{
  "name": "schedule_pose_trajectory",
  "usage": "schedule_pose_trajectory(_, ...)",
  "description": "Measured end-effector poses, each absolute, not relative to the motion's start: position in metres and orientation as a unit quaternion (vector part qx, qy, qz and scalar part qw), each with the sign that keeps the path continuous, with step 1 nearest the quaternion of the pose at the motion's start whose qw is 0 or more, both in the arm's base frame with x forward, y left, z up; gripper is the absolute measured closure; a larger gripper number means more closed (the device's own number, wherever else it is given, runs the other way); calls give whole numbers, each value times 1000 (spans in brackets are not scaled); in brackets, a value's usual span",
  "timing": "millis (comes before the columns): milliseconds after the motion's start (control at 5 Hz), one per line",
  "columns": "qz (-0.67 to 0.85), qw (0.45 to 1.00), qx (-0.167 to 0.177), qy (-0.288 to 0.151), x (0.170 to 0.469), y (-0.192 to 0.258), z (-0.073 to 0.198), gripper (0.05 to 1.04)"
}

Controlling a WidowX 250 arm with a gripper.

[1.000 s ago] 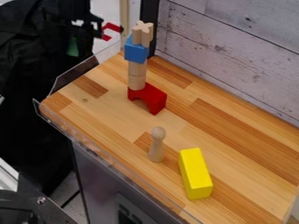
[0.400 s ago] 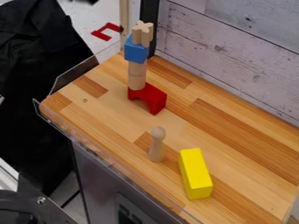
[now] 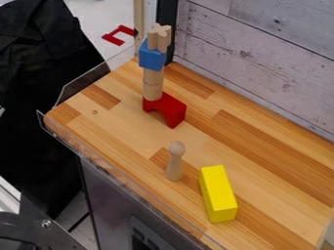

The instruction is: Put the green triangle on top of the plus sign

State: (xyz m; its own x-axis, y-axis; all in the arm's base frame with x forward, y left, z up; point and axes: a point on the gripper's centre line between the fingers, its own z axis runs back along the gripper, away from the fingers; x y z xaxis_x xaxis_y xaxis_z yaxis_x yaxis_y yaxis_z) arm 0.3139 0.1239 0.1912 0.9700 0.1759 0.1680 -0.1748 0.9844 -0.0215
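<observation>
You can read no words or numbers for certain. Low on the grey front panel [image 3: 101,195] under the wooden counter [image 3: 261,190], you have a marking [image 3: 145,239], partly cut off at your view's bottom edge and too unclear to make out. Your one legible symbol is the wooden plus sign [image 3: 159,38], a block standing upright on the blue block [image 3: 151,57].

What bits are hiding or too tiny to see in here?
Camera view:
- The back of the plus sign: its own front hides it.
- The underside of the yellow block: the block itself covers it.
- The lower part of the grey cabinet: cut off by the bottom edge.
- What the tabletop spot is: too small.
</observation>
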Motion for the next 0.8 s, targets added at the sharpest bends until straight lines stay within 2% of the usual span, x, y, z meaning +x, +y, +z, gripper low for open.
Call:
schedule_pose_trajectory(400, 71, 995, 10, -68, 300, 100, 186, 553)
schedule_pose_trajectory(800, 46, 998, 13, -31, 290, 71, 167, 553)
